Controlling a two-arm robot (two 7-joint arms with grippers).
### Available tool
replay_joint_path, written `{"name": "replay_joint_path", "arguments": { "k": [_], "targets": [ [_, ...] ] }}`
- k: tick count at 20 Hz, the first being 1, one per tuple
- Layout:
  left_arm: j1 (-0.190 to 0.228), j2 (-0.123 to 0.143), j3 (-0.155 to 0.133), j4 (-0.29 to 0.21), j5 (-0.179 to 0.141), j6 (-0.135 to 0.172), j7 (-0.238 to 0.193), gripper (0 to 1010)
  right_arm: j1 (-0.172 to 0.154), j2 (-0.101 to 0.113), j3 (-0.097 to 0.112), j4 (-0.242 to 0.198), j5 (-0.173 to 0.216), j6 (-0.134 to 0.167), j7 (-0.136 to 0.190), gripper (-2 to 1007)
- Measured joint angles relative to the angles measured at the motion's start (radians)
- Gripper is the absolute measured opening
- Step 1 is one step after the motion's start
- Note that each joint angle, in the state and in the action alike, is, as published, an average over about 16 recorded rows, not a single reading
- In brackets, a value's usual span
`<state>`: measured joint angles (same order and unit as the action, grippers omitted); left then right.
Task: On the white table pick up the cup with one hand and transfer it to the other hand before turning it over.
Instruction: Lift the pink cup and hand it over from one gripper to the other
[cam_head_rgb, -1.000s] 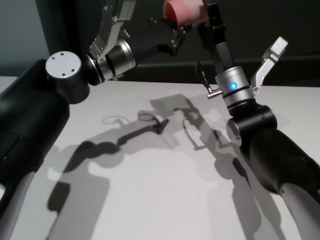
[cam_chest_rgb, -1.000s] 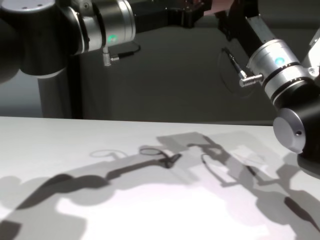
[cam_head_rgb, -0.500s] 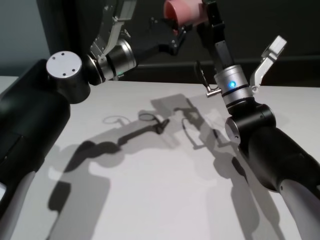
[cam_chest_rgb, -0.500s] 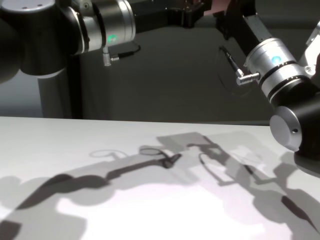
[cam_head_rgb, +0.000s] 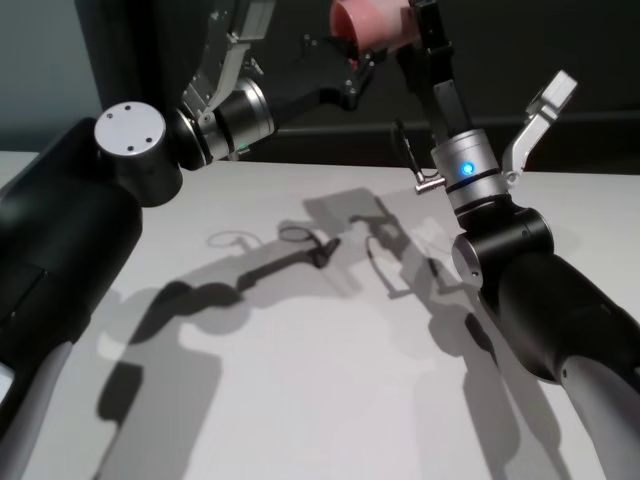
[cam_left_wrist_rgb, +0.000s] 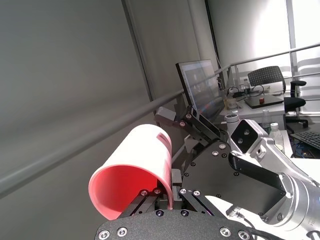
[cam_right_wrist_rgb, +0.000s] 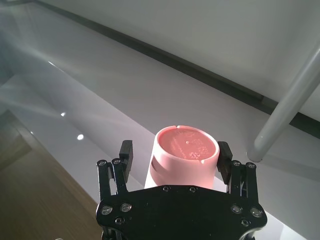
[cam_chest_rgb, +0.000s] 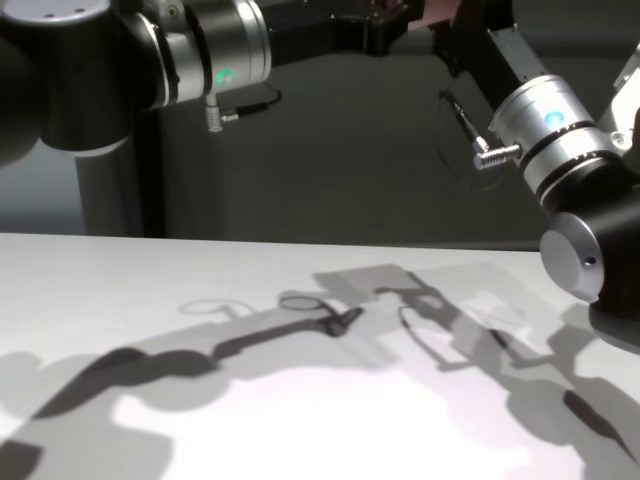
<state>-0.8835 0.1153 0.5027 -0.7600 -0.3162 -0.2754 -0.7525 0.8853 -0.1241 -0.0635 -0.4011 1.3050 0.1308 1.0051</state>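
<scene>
Item: smooth pink plastic tumbler, handleless, the cup (cam_head_rgb: 365, 22). Location: held aloft well above the plain matte white table (cam_head_rgb: 300, 380), at 12 o'clock in the head view, between both arms.

Left gripper (cam_left_wrist_rgb: 162, 192): reaches in from 10 o'clock; in its wrist view its fingers close on the cup's rim wall near the open mouth, and it appears to have hold.

Right gripper (cam_right_wrist_rgb: 175, 160): comes up from 5 o'clock; its two fingers (cam_right_wrist_rgb: 125, 151) sit either side of the cup body near the base, close to or touching the wall. They are open and not bearing load.

Progress: lift off the table done. Handover judged to be mid-way, both claws at the cup, the right one still open. Release by one hand and the turning over remain.

Orientation: long axis roughly horizontal, tilted slightly. Open mouth faces the left gripper at 9 o'clock; closed base (cam_right_wrist_rgb: 185, 143) faces the right wrist camera.
</scene>
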Motion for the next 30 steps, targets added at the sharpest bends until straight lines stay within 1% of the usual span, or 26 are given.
{"name": "replay_joint_path", "arguments": {
  "k": [6, 17, 30],
  "targets": [
    [0.000, 0.000, 0.000, 0.000, 0.000, 0.000, 0.000, 51, 0.001, 0.000, 0.001, 0.002, -0.001, 0.000, 0.000, 951],
    [0.000, 0.000, 0.000, 0.000, 0.000, 0.000, 0.000, 51, -0.004, 0.001, 0.000, -0.005, 0.000, -0.001, -0.008, 829],
    [0.000, 0.000, 0.000, 0.000, 0.000, -0.001, 0.000, 51, -0.006, 0.001, -0.001, -0.009, 0.000, -0.001, -0.011, 753]
  ]
}}
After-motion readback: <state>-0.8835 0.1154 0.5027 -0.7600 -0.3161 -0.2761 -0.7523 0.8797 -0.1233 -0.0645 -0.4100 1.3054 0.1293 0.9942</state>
